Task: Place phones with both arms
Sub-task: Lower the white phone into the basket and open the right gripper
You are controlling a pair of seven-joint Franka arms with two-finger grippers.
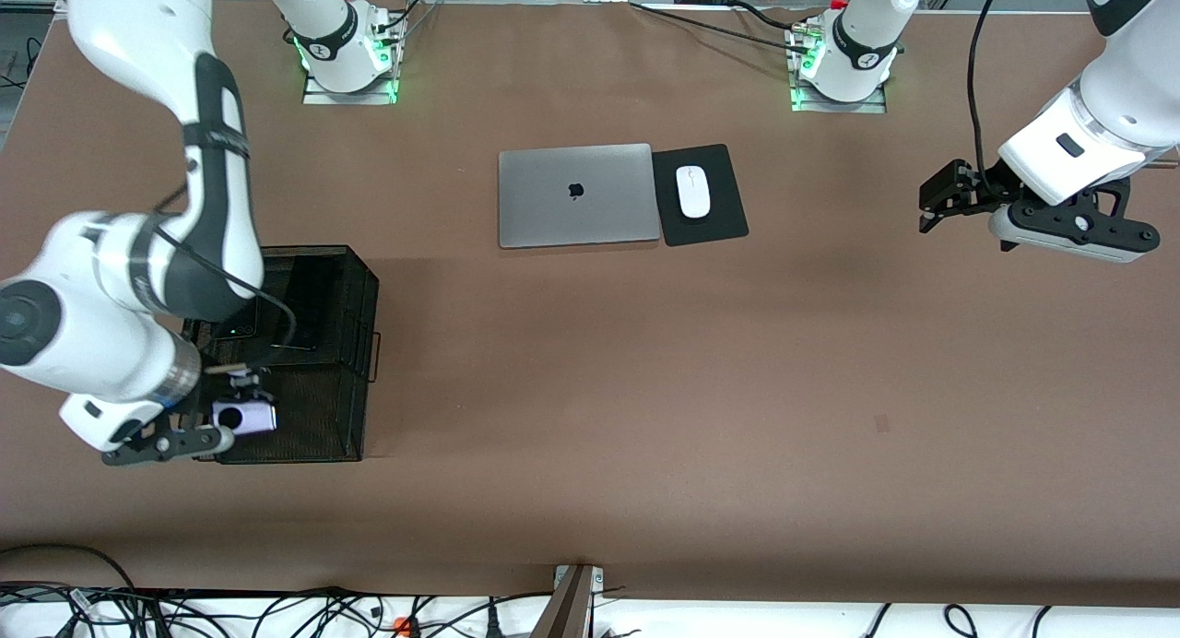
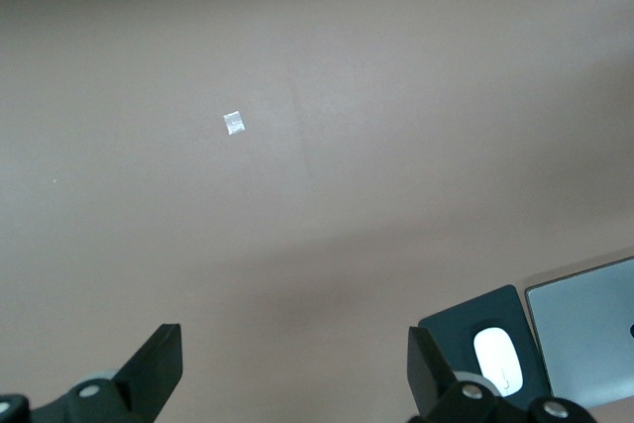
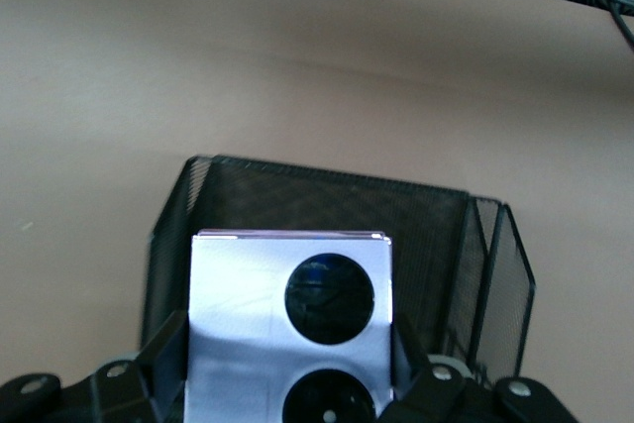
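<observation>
Right gripper [image 1: 241, 423] clamped on small square lavender-white phone with two black lenses [image 1: 245, 419] by its side edges, over black wire-mesh basket [image 1: 355, 292]; likely light, rigid, slick. Left gripper [image 1: 938, 202] spread wide, waiting well away from basket

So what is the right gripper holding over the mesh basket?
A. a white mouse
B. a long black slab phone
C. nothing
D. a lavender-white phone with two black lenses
D: the right gripper is shut on the lavender-white phone above the black mesh basket.
</observation>
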